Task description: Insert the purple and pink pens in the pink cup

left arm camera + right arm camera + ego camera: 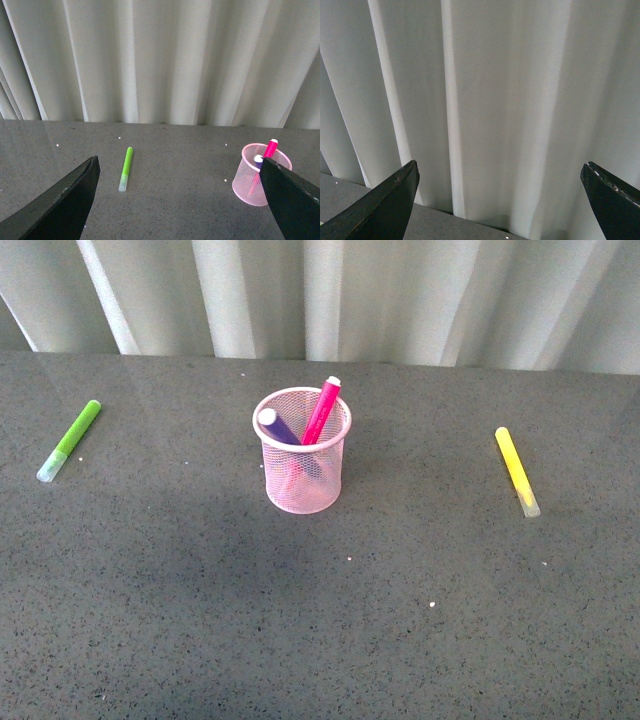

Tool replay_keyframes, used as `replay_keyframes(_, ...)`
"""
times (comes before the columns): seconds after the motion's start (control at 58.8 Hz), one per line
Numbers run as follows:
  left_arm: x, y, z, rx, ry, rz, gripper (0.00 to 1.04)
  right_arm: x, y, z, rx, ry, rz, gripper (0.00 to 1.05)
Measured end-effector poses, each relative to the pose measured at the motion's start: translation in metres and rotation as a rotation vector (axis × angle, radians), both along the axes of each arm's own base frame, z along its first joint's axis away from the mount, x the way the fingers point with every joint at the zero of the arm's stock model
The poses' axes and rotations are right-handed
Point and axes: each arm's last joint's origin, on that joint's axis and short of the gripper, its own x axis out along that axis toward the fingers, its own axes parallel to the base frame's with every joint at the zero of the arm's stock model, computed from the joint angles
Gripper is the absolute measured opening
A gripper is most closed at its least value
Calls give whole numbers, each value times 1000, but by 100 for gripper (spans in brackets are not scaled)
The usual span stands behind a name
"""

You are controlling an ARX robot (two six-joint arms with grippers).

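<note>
Purple pen [280, 428] & pink pen [322, 410] are seen leaning inside pink cup [302, 452] at frame centre; left gripper [177, 200] & right gripper [500, 200], jaws apart & empty, are best kept clear, task judged complete.

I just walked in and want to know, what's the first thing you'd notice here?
The pink cup in the middle of the grey table, with a pink pen and a purple pen poking out of it. Next, a green marker lies flat far to its left and a yellow marker far to its right.
</note>
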Motion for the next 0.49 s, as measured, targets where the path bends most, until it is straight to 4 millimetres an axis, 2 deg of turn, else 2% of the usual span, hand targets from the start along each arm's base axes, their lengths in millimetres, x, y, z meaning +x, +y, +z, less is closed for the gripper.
replay_keyframes(0.136,0,0,0,0,0,0,98,-68,-31,4,-17,-16,3,98)
replay_keyframes(0.238,0,0,0,0,0,0,98,-103,-46,-2,-17,-26,-17,98)
replay_keyframes(0.357,0,0,0,0,0,0,98,-127,-59,-16,-22,-11,-69,98)
replay_keyframes(0.459,0,0,0,0,0,0,98,-136,-67,-28,-29,13,-112,98)
replay_keyframes(0.493,0,0,0,0,0,0,98,-138,-69,-32,-23,44,-172,94)
